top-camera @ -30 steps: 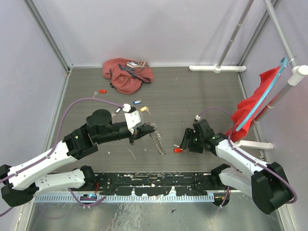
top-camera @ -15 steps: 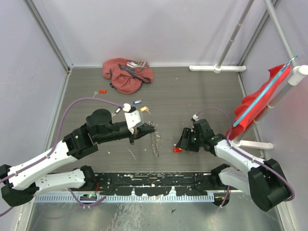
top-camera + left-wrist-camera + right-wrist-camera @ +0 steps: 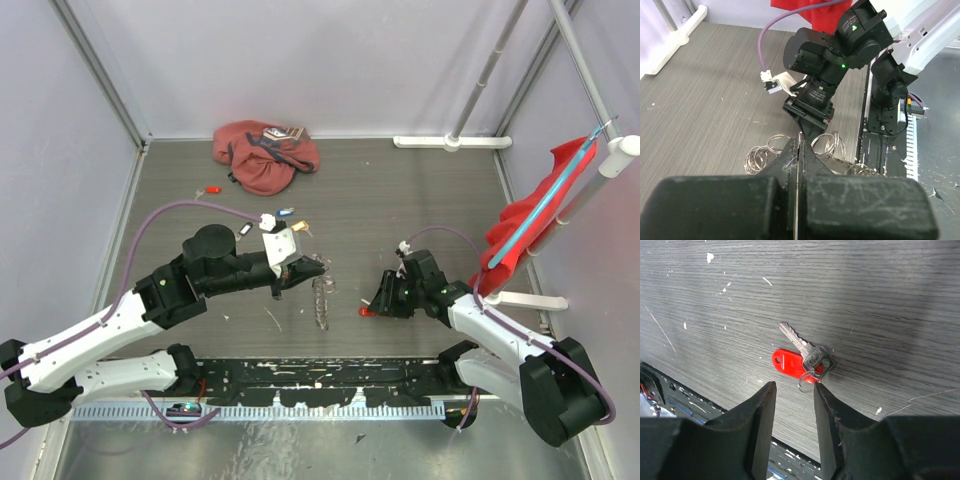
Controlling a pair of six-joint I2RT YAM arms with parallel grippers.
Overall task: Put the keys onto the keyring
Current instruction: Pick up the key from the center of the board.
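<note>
Right wrist: right hand point(image 3: 794, 388) half-open, empty, just short of the red-tagged key point(image 3: 807, 354) lying flat near the keyring point(image 3: 760, 157). We should straddle its black head, then pinch. Left hand point(image 3: 799, 146) clenched at the keyring.

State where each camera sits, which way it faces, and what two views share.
Top external: above and behind, looking down at the table; left arm and right arm show.
Left wrist: on the left arm, looking along its shut left gripper over the keyring at the right gripper.
Right wrist: on the right arm, looking down between its open fingers at the red-tagged key.
Shared: top and right wrist show that key.
</note>
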